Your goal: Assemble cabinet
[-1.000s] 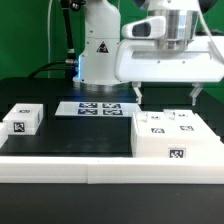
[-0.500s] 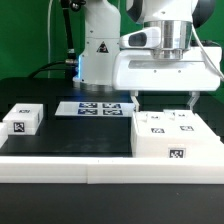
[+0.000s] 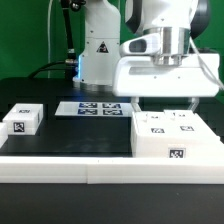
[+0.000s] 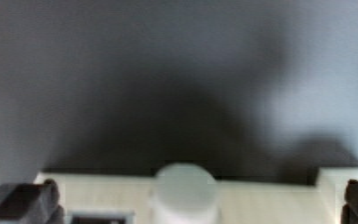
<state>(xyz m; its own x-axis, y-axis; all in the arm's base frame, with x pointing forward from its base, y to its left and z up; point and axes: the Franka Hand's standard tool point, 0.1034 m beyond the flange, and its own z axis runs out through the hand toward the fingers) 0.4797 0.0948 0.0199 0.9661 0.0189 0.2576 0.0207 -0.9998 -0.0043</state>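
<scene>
The cabinet's large white tagged case point(image 3: 175, 137) lies on the black table at the exterior view's right. My gripper point(image 3: 164, 101) hangs just above its far edge, jaws wide open and empty, one black fingertip point(image 3: 137, 100) near the case's far left corner and the other toward its right side. In the wrist view the case point(image 4: 265, 195) fills the strip between my two dark fingers point(image 4: 16, 205), and a blurred round white knob point(image 4: 185, 190) sits midway between them. A small white tagged block point(image 3: 22, 120) lies at the exterior view's left.
The marker board point(image 3: 95, 108) lies flat behind the middle of the table, in front of the robot's base point(image 3: 100, 50). A long white border rail point(image 3: 90, 170) runs along the front edge.
My open gripper has come down toward the case's far edge. The case and block have not moved.
</scene>
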